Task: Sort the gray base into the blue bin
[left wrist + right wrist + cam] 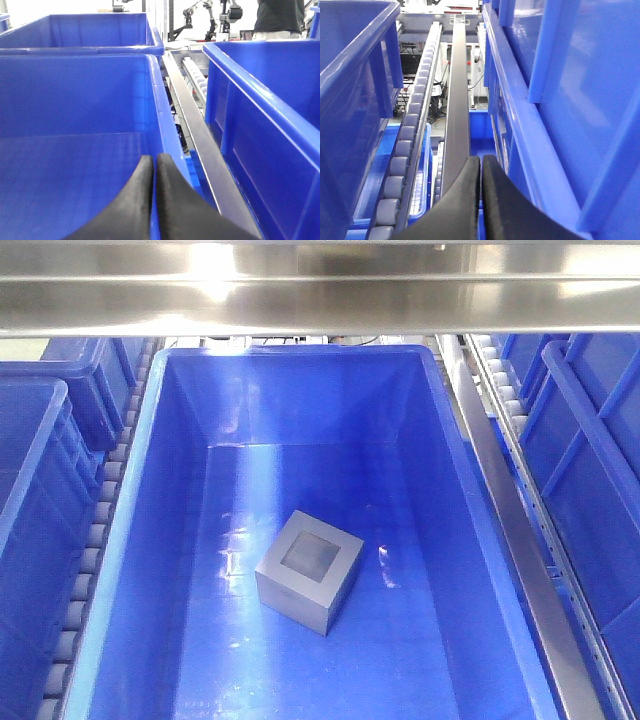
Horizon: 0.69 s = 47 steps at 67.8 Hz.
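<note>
Gray base (308, 582) on the floor of the blue bin (160, 540), roughly mid-floor, turned at an angle to the walls, square recess facing up, clear of every wall. More blue tubs on both sides, with roller tracks (100, 530) and a metal rail (510, 530) running between them; a shiny steel shelf edge (320, 285) across the top of the front view. Left hand (154, 175) clenched, black fingers pressed together with nothing between, hanging over the rim of a neighboring tub (75, 90). Right hand (481, 172) likewise clenched and empty, poised above a dark rail (457, 110) beside a line of gray rollers (407, 130).
</note>
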Available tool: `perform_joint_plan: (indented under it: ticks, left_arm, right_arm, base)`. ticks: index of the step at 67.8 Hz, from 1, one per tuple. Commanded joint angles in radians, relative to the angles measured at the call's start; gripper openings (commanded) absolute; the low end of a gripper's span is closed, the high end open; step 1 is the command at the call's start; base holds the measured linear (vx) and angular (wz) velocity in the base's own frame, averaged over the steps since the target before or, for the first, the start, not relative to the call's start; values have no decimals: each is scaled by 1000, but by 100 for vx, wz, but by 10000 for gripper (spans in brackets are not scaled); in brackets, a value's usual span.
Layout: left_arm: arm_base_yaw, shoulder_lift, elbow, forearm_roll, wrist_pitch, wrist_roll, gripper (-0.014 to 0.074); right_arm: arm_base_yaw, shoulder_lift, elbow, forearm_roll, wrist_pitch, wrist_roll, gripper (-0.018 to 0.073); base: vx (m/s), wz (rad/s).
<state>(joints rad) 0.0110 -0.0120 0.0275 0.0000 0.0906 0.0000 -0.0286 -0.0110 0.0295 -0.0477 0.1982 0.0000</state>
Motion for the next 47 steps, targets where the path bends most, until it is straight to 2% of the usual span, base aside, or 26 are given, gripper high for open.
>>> perform_joint_plan:
  ticks: [1,47]
  left_arm:
    - [9,-17,-11,0,-91,-6,-7]
    - [8,-16,-12,0,-82,-6,-7]
  right_arm:
    - [0,-15,7,-5,-72,-12,-5]
    - [0,-15,7,-5,-72,-12,-5]
  base:
    - [0,0]
    - [0,0]
